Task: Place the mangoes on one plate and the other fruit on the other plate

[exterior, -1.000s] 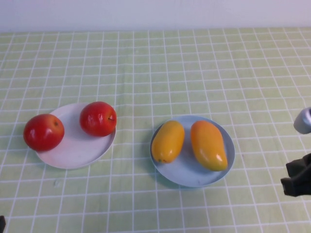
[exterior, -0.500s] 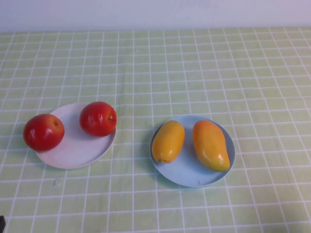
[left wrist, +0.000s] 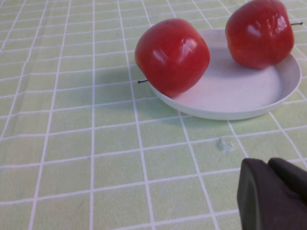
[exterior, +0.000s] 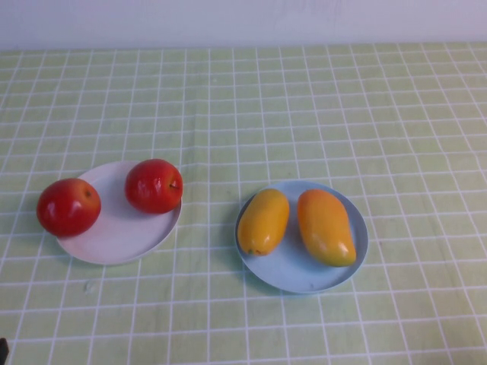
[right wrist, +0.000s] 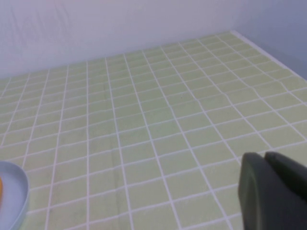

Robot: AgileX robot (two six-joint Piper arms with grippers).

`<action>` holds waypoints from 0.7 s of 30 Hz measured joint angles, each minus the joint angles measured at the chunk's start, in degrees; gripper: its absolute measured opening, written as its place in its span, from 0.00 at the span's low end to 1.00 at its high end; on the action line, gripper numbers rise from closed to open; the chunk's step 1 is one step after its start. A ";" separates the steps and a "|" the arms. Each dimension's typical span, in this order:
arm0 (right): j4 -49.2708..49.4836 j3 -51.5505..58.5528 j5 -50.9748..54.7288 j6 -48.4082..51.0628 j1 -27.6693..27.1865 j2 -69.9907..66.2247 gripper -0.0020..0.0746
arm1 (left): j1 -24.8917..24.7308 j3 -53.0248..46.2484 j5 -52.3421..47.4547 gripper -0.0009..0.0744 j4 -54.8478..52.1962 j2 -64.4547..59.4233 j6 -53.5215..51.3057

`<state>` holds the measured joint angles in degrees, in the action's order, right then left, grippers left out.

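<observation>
Two mangoes (exterior: pixel 263 221) (exterior: pixel 326 226) lie side by side on the light blue plate (exterior: pixel 297 280), right of centre. Two red apples are on the white plate (exterior: pixel 114 239) at the left: one (exterior: pixel 154 185) well inside it, the other (exterior: pixel 69 206) resting on its left rim. The left wrist view shows both apples (left wrist: pixel 172 55) (left wrist: pixel 259 31) and the white plate (left wrist: pixel 240 96). My left gripper (left wrist: pixel 268 165) hovers shut over the cloth just in front of that plate. My right gripper (right wrist: pixel 266 158) is shut over bare cloth, right of the blue plate's rim (right wrist: pixel 14 191).
A green checked cloth (exterior: pixel 304 114) covers the whole table, with a pale wall (exterior: pixel 243 19) along its far edge. Neither arm shows in the high view apart from a dark sliver (exterior: pixel 2 350) at the near left corner.
The right arm, at the high view's right edge a second ago, has pulled out of view. The right mango rocked slightly and settled. Apples and plates have not moved.
</observation>
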<state>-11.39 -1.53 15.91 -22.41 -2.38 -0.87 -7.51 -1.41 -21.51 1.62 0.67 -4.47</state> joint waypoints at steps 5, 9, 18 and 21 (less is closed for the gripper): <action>0.00 0.00 0.62 0.00 0.00 1.27 0.01 | 0.00 0.00 0.00 0.01 0.00 0.00 0.00; 0.00 0.00 0.74 0.00 0.00 1.27 0.01 | 0.00 0.00 0.00 0.01 0.00 0.00 0.00; 13.87 0.66 2.21 20.41 0.00 1.32 0.01 | 0.00 0.00 0.00 0.01 0.00 0.00 0.00; 18.66 1.83 2.99 27.10 0.00 1.46 0.01 | 0.00 0.00 0.00 0.01 0.00 0.00 0.00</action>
<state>7.28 0.30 18.90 4.69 -2.38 0.59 -7.51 -1.41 -21.51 1.62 0.67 -4.47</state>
